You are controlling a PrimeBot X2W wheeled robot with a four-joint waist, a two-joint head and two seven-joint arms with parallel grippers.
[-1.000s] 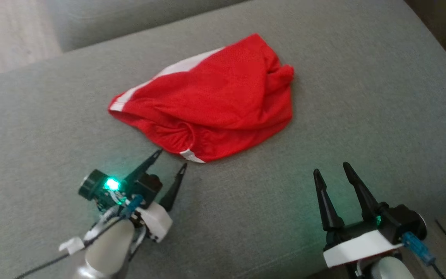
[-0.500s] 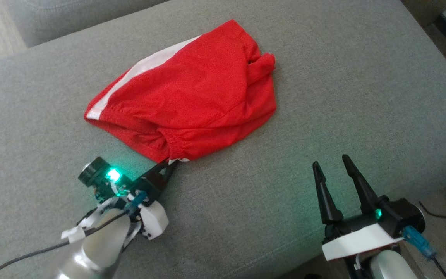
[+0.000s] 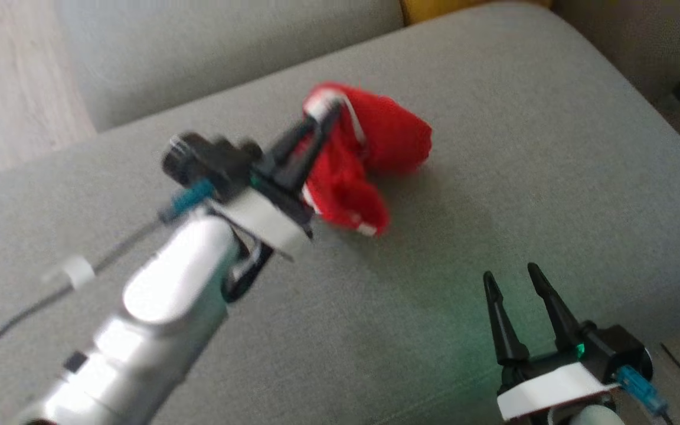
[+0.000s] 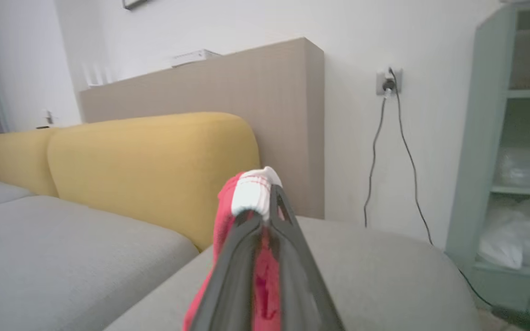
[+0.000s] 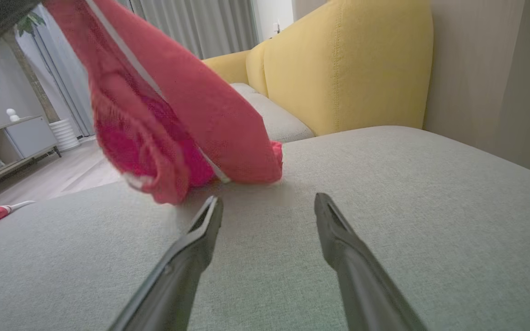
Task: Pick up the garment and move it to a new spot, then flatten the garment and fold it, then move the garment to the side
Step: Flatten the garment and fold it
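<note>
Early days: left claw point(image 3: 325, 115) is clenched on the white-trimmed red mesh garment point(image 3: 390, 139), raised over the grey sofa cushion point(image 3: 523, 147); right claw point(image 3: 520, 282) is spread, empty. Placing, flattening, folding left.

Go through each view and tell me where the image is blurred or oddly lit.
Head view: the left end effector and the red garment it holds are smeared by motion blur, while the right end effector is sharp, with a green glow on the grey cushion beside it. Left wrist view: the close fingers look soft. Right wrist view: crisp fingers, garment slightly blurred.
</note>
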